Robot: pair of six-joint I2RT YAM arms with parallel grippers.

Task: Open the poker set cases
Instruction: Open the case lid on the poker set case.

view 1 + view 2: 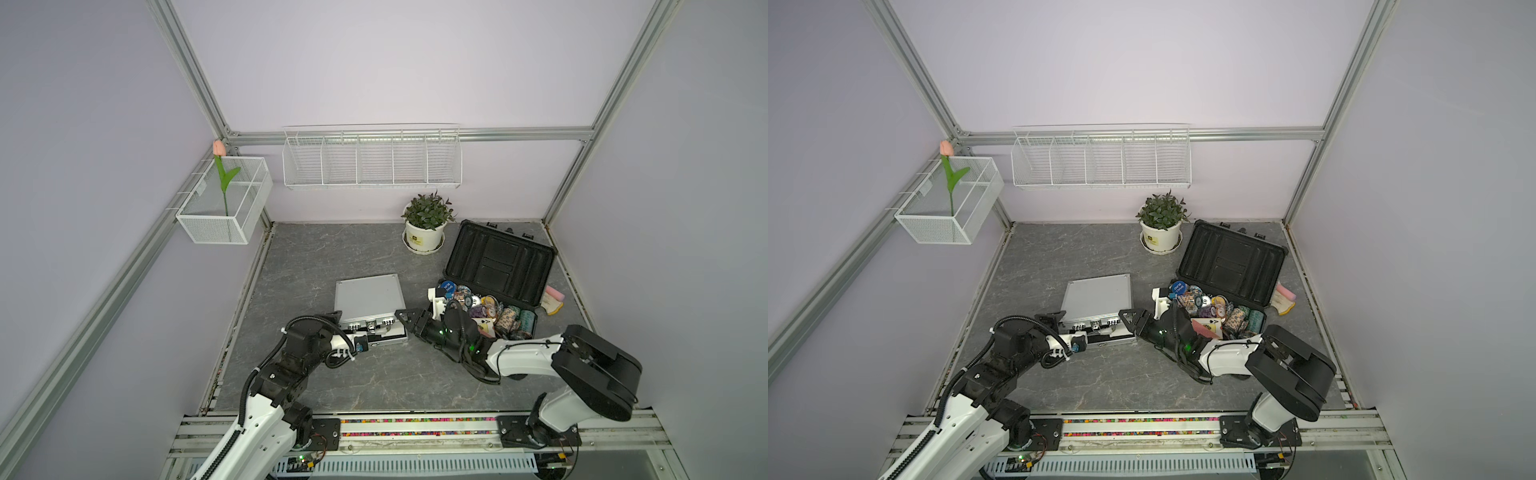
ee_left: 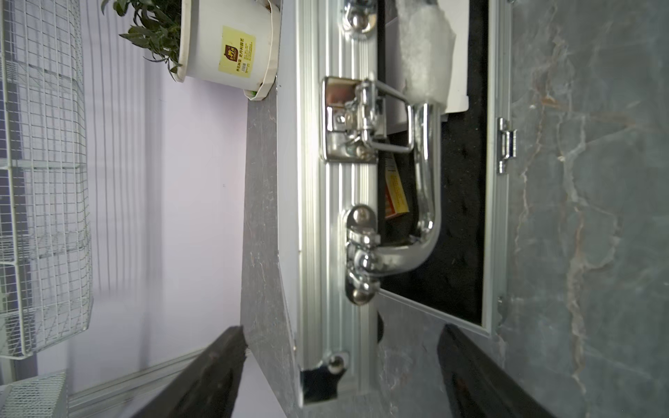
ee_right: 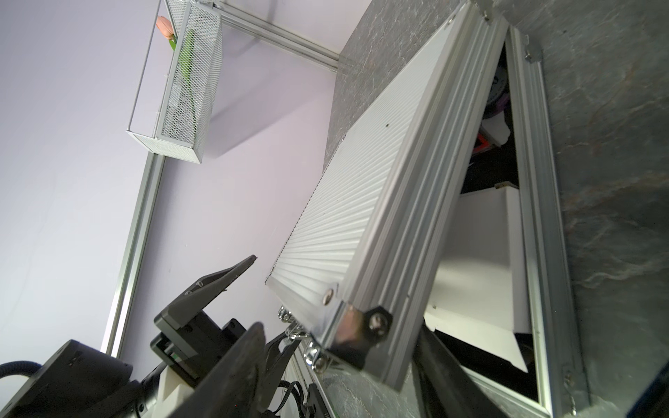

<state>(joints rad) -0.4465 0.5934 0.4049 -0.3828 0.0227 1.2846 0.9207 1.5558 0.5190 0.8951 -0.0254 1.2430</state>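
The small silver ribbed case [image 1: 368,296] [image 1: 1096,296] lies mid-table with its lid raised a little at the front. Its latch [image 2: 354,119] hangs loose beside the chrome handle [image 2: 427,202]. My left gripper [image 1: 347,326] [image 2: 340,331] is open, its fingers wide on either side of the lid's front-left corner without touching it. My right gripper [image 1: 405,322] [image 3: 340,325] is open at the front-right corner: one finger sits in the gap under the lid [image 3: 362,181], the other stands clear above it. The larger dark case [image 1: 498,262] [image 1: 1231,259] is open, lid leaning back, its base full of poker chips [image 1: 486,307].
A potted plant [image 1: 426,224] stands at the back beside the dark case. A pink and yellow cloth [image 1: 555,299] lies to that case's right. A white wire rack [image 1: 372,158] hangs on the back wall. A mesh basket with a tulip [image 1: 226,203] hangs on the left wall.
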